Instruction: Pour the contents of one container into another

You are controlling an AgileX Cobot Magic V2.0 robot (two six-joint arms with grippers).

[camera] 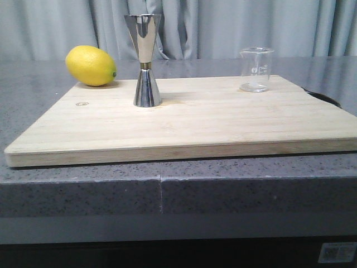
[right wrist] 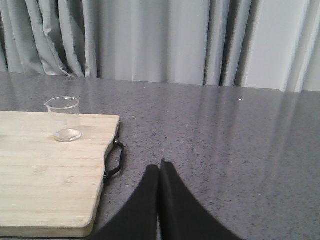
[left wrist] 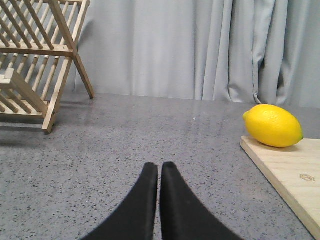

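A small clear glass beaker (camera: 256, 70) stands upright near the back right corner of the wooden cutting board (camera: 189, 125); the right wrist view also shows the beaker (right wrist: 65, 119). The tall steel jigger (camera: 146, 60) with a gold band stands upright left of the board's middle. Neither gripper appears in the front view. My left gripper (left wrist: 160, 167) is shut and empty over the bare counter, left of the board. My right gripper (right wrist: 160, 167) is shut and empty over the counter, right of the board's black handle (right wrist: 115, 160).
A yellow lemon (camera: 91, 66) rests at the board's back left corner. A wooden dish rack (left wrist: 37, 60) stands on the grey counter (camera: 167, 184) far to the left. Grey curtains hang behind. The counter's front edge runs just before the board.
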